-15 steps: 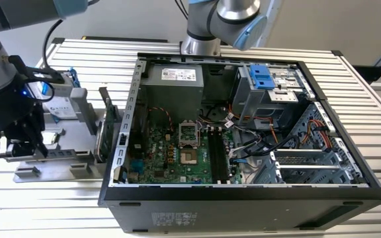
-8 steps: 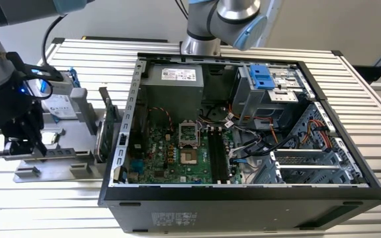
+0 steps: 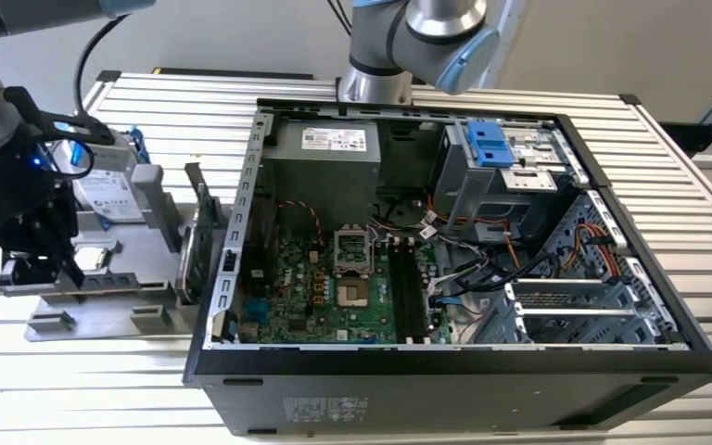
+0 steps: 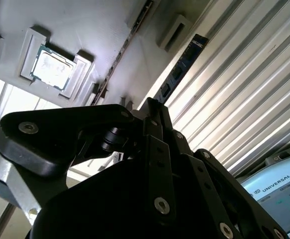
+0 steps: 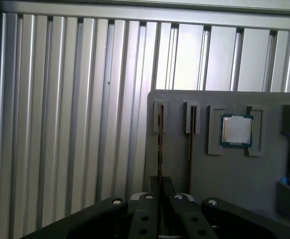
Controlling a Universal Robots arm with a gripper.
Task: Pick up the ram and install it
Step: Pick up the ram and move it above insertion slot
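gripper (image 5: 160, 185) hangs over the grey tray (image 5: 224, 174) on a slatted metal table (image 5: 75, 124), holding the thin, dark-blue ram (image 4: 185, 59) on edge above the tray.

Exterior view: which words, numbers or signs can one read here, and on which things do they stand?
No text here can be quoted.
Power supply label, white: print too small to read.
Case sticker, on the dark outer panel: too small.
Hard drive label: too small.

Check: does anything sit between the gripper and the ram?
Nothing visible does. In the first wrist view the gripper holds the ram, on edge above the gray holder.
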